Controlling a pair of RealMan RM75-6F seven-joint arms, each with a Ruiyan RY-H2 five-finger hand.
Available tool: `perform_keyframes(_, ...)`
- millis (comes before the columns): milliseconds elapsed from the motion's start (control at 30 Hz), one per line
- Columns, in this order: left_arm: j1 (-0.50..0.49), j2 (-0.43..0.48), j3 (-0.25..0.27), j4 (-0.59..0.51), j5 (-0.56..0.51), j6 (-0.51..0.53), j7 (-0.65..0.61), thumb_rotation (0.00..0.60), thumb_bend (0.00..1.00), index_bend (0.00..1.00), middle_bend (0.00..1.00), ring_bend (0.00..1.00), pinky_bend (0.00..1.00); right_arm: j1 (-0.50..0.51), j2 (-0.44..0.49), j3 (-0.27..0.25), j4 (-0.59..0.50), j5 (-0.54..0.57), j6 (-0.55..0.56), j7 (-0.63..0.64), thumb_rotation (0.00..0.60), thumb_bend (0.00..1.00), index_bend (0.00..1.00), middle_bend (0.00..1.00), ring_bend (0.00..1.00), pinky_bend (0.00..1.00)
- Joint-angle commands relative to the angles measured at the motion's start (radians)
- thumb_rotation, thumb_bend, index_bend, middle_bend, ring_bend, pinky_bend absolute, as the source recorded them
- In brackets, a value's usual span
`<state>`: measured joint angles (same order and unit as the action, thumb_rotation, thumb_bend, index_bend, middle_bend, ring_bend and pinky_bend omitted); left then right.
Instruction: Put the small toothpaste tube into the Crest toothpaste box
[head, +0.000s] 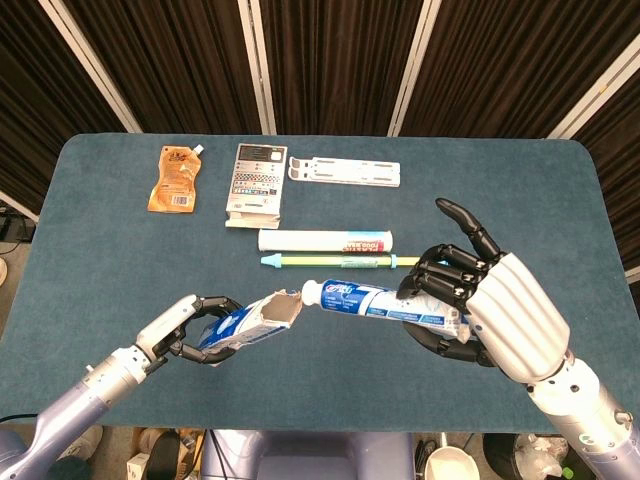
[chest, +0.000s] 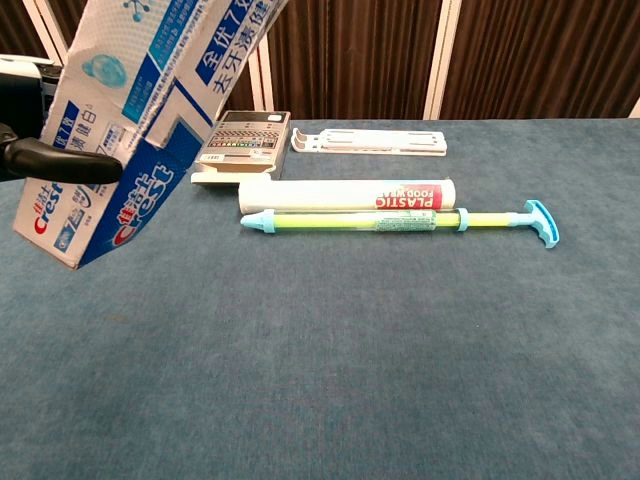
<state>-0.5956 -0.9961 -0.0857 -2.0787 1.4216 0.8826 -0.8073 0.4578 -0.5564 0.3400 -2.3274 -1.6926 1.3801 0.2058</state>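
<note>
I hold the Crest toothpaste box (head: 245, 325) in my left hand (head: 190, 330), with my fingers wrapped around its back end. The box is up in the air above the tabletop (head: 100, 250), and its open end points toward my other hand. In the chest view the box looks big and tilted, and one dark finger (chest: 70, 160) lies across it.

My right hand (head: 480, 310) grips the small toothpaste tube (head: 375, 300) by its back end. One finger sticks out straight and touches nothing. The cap of the tube is just at the open mouth of the box, and I cannot tell if it is touching.

So both things are picked up and lined up, but the tube is not inside yet. I think I now have to slide the tube all the way in.

Behind my hands lie a white plastic food wrap roll (head: 325, 241) and a long thin blue-ended tool (head: 340, 261).
</note>
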Motion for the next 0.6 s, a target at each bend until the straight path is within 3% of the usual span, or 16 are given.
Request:
perform_keyframes(33,-0.001,-0.002,-0.003,-0.006,-0.011,-0.003,0.017,0.600,0.34,0.42,0.42,0.22,0.32,-0.001,-0.012,-0.007,0.006,-0.006,-0.003,0.000,0.600,0.68,0.91,0.77,0.42,0.04)
perform_keyframes(600,-0.013,-0.040,-0.027,-0.015,-0.099,-0.019,0.113,0.600,0.34,0.42,0.43,0.22,0.31,-0.010,-0.017,-0.013,-0.001,-0.024,0.008,0.011,0.600,0.68,0.91,0.77,0.42,0.04)
